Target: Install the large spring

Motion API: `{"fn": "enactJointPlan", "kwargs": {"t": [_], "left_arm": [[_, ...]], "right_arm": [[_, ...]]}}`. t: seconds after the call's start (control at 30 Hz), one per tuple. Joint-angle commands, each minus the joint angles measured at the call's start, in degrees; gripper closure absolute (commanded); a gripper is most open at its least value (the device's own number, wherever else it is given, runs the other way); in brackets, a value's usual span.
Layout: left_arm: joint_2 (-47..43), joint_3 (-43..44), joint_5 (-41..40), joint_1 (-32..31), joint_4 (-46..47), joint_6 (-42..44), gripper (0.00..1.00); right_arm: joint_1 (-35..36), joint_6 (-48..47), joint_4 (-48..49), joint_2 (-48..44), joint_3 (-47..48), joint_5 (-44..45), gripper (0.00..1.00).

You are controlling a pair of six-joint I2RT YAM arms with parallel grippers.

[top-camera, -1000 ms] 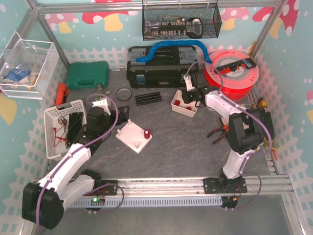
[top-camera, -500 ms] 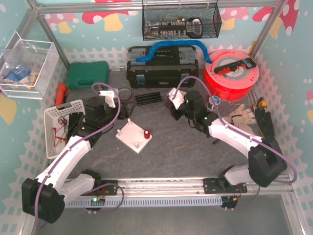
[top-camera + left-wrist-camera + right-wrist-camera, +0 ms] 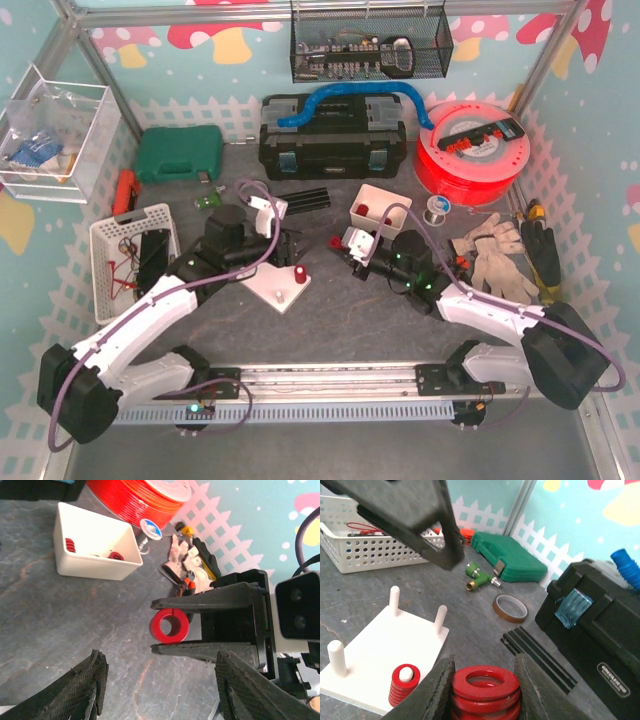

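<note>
Right pincer (image 3: 484, 685) has swung to the pegboard (image 3: 385, 650), clamping the half-hidden large spring (image 3: 485, 696); left pincer (image 3: 160, 680) gapes empty.

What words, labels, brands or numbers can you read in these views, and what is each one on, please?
No text can be read clearly.
Toolbox: white-edged badge, lettering too blurred to read.
Red spool: black label on top, print too small to read.
Small spool: blue-and-white label, unreadable.
</note>
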Motion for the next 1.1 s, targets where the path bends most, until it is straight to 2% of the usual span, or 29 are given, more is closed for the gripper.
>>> {"fn": "enactJointPlan", "kwargs": {"t": [0.0,0.3,0.9,1.07], "left_arm": [[2.25,3.46,-0.11,-2.87,-2.21,1.85,0.4],[7.11,6.89,-2.0,-6.39,-2.81,2.95,0.51],[12.86,8.08,1.05,-7.29,-4.05,3.03,0.53],[13.7,8.5,2.33,-7.32,-3.66,2.25,0.58]], "right_arm": [[1.43,-2.98,7.14,-2.11,-1.24,0.67,0.99],[5.13,-5.41,7.01,-1.71,-1.14,3.88,0.99],[8.12,-6.67,7.88,0.54,0.04,8.27,1.0],[8.74,-7.37,8.05,1.17,-0.1,8.4,1.0]]}}
